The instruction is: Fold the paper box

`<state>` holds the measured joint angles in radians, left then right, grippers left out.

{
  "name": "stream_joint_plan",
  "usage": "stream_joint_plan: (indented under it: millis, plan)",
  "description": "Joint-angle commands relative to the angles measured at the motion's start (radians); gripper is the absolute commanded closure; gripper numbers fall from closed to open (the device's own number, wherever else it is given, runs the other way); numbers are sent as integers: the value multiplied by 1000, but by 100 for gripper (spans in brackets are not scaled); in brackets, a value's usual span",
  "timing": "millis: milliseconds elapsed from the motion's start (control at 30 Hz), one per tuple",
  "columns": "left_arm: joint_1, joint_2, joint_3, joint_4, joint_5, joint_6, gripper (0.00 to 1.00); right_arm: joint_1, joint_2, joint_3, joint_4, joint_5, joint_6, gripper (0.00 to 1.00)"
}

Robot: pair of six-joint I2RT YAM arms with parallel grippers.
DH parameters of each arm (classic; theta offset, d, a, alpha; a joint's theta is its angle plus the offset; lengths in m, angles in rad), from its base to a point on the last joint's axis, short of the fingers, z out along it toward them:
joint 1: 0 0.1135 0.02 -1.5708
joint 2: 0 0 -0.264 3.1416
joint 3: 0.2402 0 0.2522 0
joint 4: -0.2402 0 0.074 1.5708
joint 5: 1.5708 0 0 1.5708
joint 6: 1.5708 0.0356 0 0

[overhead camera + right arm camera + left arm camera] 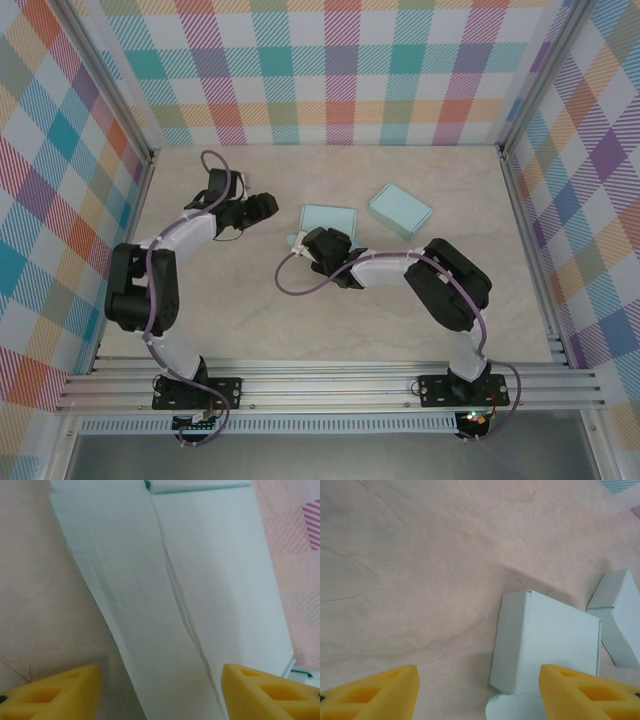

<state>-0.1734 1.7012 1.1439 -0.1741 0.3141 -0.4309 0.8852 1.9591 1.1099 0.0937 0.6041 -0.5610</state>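
Nothing legible anywhere: the pale blue paper box (328, 222) at the middle of the top view has plain faces (the second box (400, 211) to its upper right likewise), and the checked walls (330, 70) carry only coloured pattern.

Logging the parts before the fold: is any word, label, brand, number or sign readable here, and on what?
No readable text anywhere.
The near paper box is plain pale blue on each face shown.
The far paper box is plain too.
The plaid walls carry pattern, no lettering.
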Motion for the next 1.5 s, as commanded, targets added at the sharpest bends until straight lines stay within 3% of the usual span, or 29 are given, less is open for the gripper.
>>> stream_joint_plan:
  millis: [0, 200, 433, 667, 900, 1067, 1267, 1467]
  plan:
    - [12, -67, -47, -6, -39, 6, 35, 1, 24, 43, 83, 38, -49, 47]
    - [34, -155, -103, -33, -73, 24, 35, -8, 59, 74, 112, 32, -93, 63]
    - [46, -259, -105, -94, -136, 65, 35, -12, 29, 84, 80, -8, -133, 100]
    - [60, -334, -83, -165, -166, 104, 34, -12, -74, 93, -64, -68, -112, 100]
    - [70, -377, -53, -170, -136, 180, 35, -22, -264, 201, -530, -315, -8, 100]
    - [70, -403, -55, -113, 3, 308, 35, -56, -347, 306, -855, -560, -1, 100]
    - [70, -423, -71, -113, 176, 419, 35, -160, -294, 444, -1159, -901, -43, 100]
    - [70, -447, -117, -54, 336, 500, 35, -223, -151, 562, -1284, -984, -83, 100]
